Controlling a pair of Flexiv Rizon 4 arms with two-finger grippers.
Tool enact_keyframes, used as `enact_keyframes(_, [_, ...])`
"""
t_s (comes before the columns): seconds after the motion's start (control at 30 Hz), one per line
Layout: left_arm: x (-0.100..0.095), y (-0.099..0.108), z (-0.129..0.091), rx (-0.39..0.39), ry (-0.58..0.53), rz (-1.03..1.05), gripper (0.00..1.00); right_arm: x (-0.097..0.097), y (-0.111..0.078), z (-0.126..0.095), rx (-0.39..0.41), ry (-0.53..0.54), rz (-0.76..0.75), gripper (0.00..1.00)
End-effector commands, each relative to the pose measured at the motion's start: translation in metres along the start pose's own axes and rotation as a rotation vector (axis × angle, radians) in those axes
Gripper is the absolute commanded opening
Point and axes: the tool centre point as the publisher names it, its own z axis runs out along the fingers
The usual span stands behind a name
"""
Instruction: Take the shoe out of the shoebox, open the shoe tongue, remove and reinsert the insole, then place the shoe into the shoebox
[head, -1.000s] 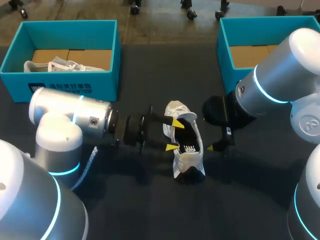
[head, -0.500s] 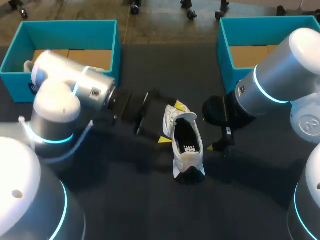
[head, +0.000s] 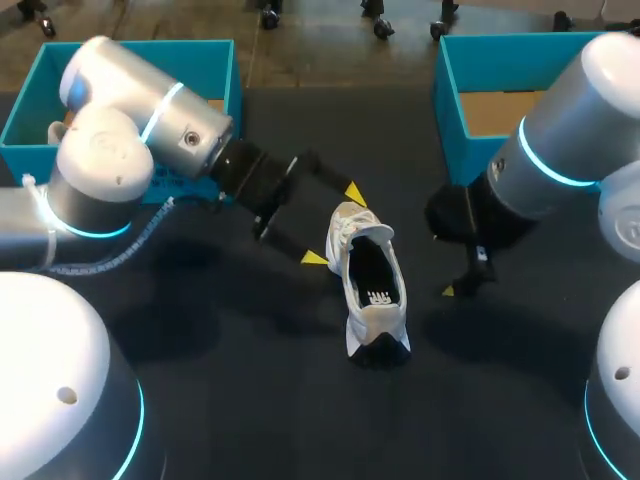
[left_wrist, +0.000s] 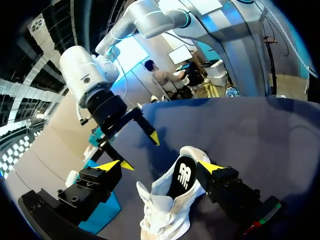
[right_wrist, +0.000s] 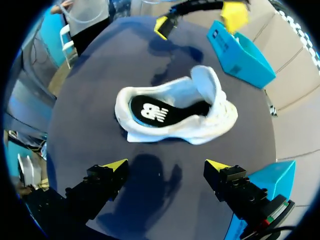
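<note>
The white shoe (head: 352, 228) lies on the dark table (head: 250, 400) near the middle, toe toward the far side, with its black insole (head: 370, 285) showing inside. My left gripper (head: 333, 225) is open just left of the toe and touches nothing. In the left wrist view the shoe (left_wrist: 170, 200) lies below and between its own spread fingers (left_wrist: 159, 166). My right gripper (head: 470, 275) stands open right of the shoe, one yellow tip showing. From the right wrist, the shoe (right_wrist: 175, 112) lies ahead of that gripper (right_wrist: 165, 165), a clear gap away.
A teal shoebox (head: 25, 110) stands at the far left, partly hidden behind my left arm (head: 150, 110). A second teal shoebox (head: 450, 100) stands at the far right beside my right arm (head: 560, 150).
My left gripper has opened, let go of the shoe's tongue area and drawn back up and to the far left. The right gripper has shifted slightly right. The shoe stays put.
</note>
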Motion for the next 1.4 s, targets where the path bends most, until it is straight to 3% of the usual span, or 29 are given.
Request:
enact_keyframes(0.03, [-0.001,-0.001,-0.003,-0.002,0.04,0.0,1.0,0.005,-0.011,-0.028,0.031,0.006,0.024,1.0])
enact_keyframes(0.5, [-0.001,-0.001,-0.003,-0.002,0.04,0.0,1.0,-0.009,-0.024,-0.086,0.031,0.071,0.079,1.0])
enact_keyframes(0.9, [0.002,-0.004,-0.004,0.006,0.044,0.0,1.0,-0.024,-0.037,-0.125,0.109,0.098,0.155,1.0])
enact_keyframes(1.23, [0.012,-0.013,-0.008,-0.088,0.261,0.111,1.0,-0.024,-0.046,-0.144,0.11,0.106,0.117,1.0])
enact_keyframes(1.4, [0.002,-0.014,-0.014,-0.05,0.354,0.122,1.0,-0.024,-0.049,-0.147,0.114,0.101,0.121,1.0])
